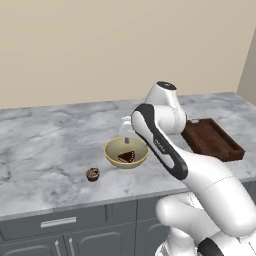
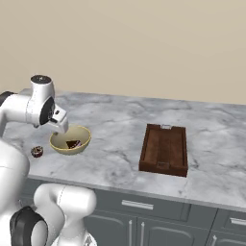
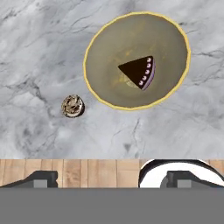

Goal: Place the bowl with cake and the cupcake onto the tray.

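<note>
The gripper is held wide apart above the counter, grasping nothing; the bowl with the cake is seen below it; the cupcake is set beside the bowl; the tray lies well apart.

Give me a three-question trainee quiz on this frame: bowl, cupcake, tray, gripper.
1. True or false: the cupcake sits inside the bowl.
2. What lies in the bowl? A) a cake slice B) a spoon C) nothing
3. The tray holds ____ so far.

Key
1. False; it stands on the counter beside the bowl.
2. A.
3. Nothing; both items are still off it, and the gripper is open above them.
</note>
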